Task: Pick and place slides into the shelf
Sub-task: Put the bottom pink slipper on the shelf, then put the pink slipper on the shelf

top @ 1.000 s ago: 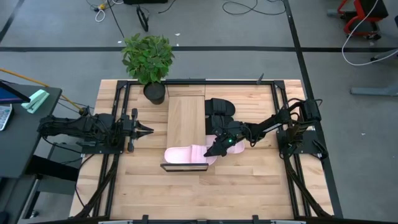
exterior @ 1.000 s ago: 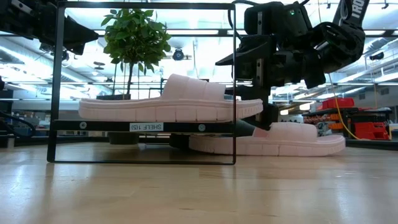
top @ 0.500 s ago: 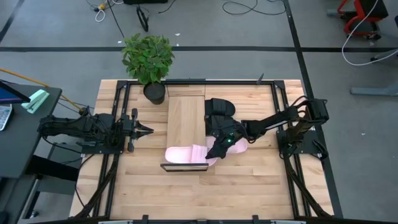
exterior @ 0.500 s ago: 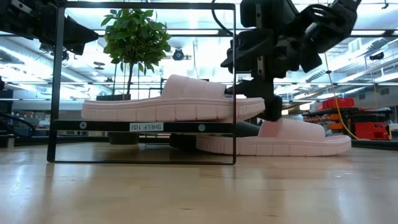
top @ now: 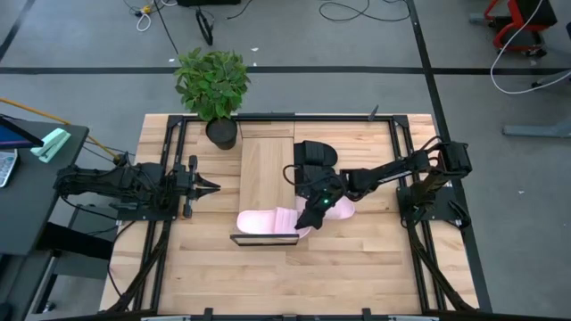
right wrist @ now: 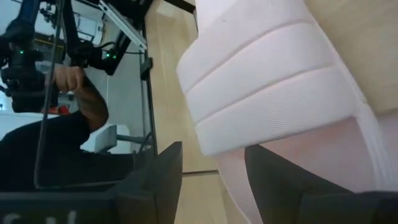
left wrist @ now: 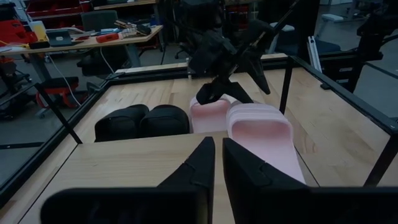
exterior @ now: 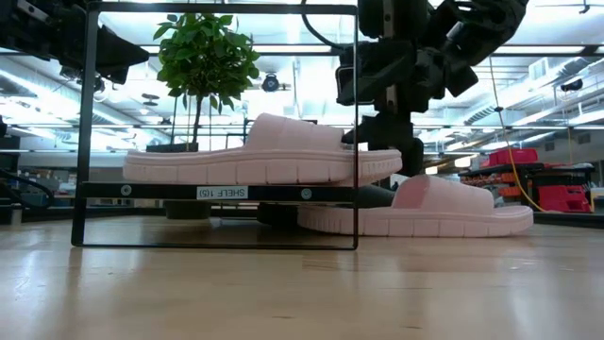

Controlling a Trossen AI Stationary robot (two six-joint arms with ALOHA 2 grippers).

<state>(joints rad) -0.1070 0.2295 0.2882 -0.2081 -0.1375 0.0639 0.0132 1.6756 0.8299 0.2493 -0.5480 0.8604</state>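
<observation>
The right gripper (top: 308, 217), spread, hovers at a pink slide (exterior: 425, 210) on the plank table (top: 357, 259).

Bright ceiling lights glare; near end effectors perhaps blurred

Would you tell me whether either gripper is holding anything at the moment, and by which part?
Nothing is held: the right gripper hangs open beside the pink slide's strap; the left gripper waits empty.

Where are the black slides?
In the high view the black slides sit on the table just right of the shelf, behind the right gripper and the pink slide on the table.
</observation>
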